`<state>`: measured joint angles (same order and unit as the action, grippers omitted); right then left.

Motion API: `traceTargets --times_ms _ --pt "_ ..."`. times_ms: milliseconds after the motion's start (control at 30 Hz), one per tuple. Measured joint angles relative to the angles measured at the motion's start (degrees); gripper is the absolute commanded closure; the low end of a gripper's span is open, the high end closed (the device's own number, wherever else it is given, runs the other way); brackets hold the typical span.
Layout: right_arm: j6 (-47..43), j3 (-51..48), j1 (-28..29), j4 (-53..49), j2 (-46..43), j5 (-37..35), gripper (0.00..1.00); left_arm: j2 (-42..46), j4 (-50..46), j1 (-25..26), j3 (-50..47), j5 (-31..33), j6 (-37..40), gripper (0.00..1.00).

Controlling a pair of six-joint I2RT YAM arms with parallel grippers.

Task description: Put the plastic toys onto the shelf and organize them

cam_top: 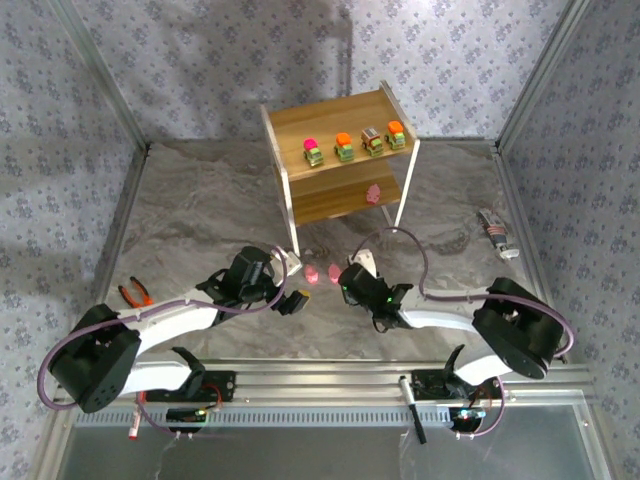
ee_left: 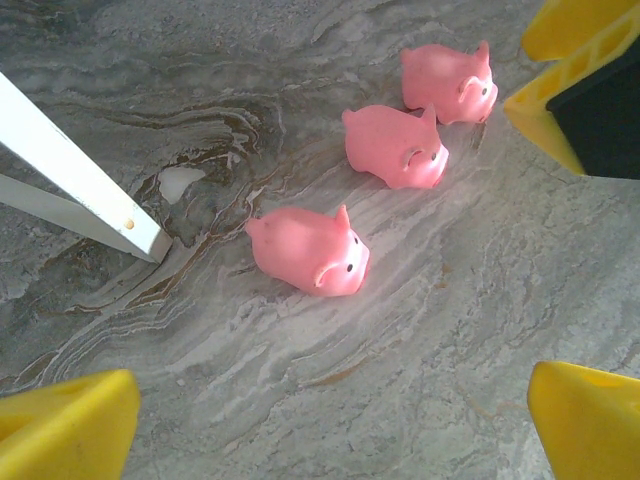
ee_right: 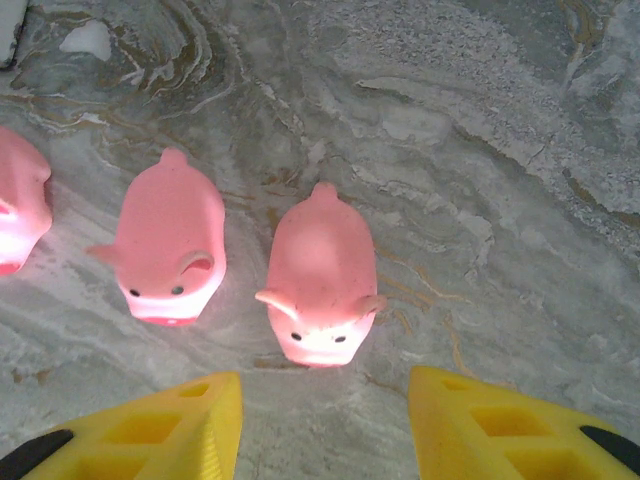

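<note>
Pink pigs [ee_left: 310, 250] four, green cars [cam_top: 343, 148] four

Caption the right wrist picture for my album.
Right tool open, facing a row of pink plastic pigs on a grey marbled table.

— What stands on the grey table [cam_top: 200, 210]?
— A wooden shelf [cam_top: 330, 112], at the far middle. Pliers [cam_top: 136, 293] lie near the left edge, and a small silver tool [cam_top: 496, 232] near the right wall.
— Any toys on the tabletop?
— Three, in a row near the shelf's front left foot: first pig [ee_left: 310, 250], second pig [ee_left: 396, 147], third pig [ee_left: 450, 83].
— And on the shelf?
— On the top board, a row of four: pink-topped car [cam_top: 313, 151], orange-topped car [cam_top: 343, 146], brownish car [cam_top: 371, 140], last car [cam_top: 396, 134]. On the lower board, toward the right, a fourth pig [cam_top: 374, 193].
</note>
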<state>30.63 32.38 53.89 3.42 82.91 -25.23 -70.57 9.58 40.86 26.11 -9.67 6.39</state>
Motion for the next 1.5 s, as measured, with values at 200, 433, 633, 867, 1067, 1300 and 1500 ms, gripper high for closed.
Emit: traceTargets --times_ms 200,433,633,867,1067,1300,1500 --pt "-0.17 0.0 -1.11 1.66 1.79 1.14 0.5 0.0 0.0 0.0 0.0 0.0 0.0 0.0" --pt "-0.22 0.13 -1.7 2.71 3.3 2.03 0.52 0.0 0.0 0.0 0.0 0.0 0.02 0.01" --pt "-0.66 1.01 -1.99 2.95 3.91 2.16 0.57 -0.07 0.02 0.0 0.0 0.0 0.02 0.0" --pt "-1.73 3.02 -2.27 3.02 5.77 2.16 0.64 -0.07 0.02 0.0 0.0 0.0 0.02 0.01" --pt "-1.95 3.23 -2.91 2.97 5.97 2.14 0.69 -0.07 0.02 0.0 0.0 0.0 0.02 0.0" --pt "-1.95 3.17 -3.02 1.75 3.69 2.12 0.7 -0.07 0.02 0.0 0.0 0.0 0.02 0.0" --pt "-1.86 3.19 -2.62 -0.11 -0.55 1.22 0.7 -0.07 0.02 0.0 0.0 0.0 0.02 0.0"
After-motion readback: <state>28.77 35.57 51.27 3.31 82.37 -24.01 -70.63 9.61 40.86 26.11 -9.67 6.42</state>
